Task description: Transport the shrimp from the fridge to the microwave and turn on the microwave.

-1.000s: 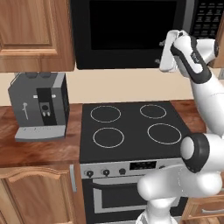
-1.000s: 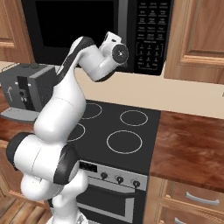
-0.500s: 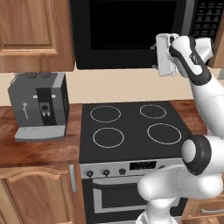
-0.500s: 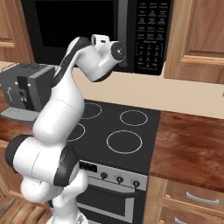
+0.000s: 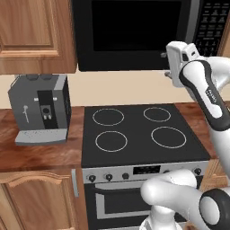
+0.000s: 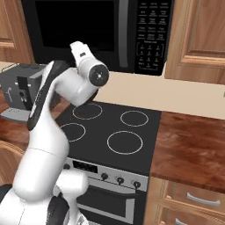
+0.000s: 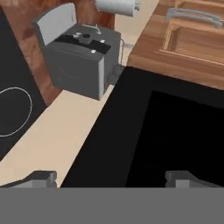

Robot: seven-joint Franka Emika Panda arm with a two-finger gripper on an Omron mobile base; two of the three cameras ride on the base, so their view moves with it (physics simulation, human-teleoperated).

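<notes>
The black microwave (image 5: pixel 130 31) hangs above the stove with its door shut, its dark window (image 7: pixel 175 131) close in front of the hand. Its vertical handle (image 6: pixel 124 30) and keypad (image 6: pixel 151 35) lie on its right side. My gripper (image 5: pixel 167 63) hovers at the microwave's lower right edge, just left of the handle, and points left along the door front. The hand (image 6: pixel 75 48) is raised in front of the window. In the hand view the gripper (image 7: pixel 111 179) is open, its fingertips (image 7: pixel 41 178) far apart with nothing between them. The shrimp and the fridge are out of view.
A grey-and-black coffee machine (image 5: pixel 40 108) stands on the wooden counter left of the black stove (image 5: pixel 139 130). Brown wooden cabinets (image 5: pixel 31 31) flank the microwave. A white paper roll (image 7: pixel 116 5) shows beyond the coffee machine (image 7: pixel 83 57).
The hand has drawn back from the microwave, lowered and turned to face along the door. Its jaws stay wide apart. The base has not moved.
</notes>
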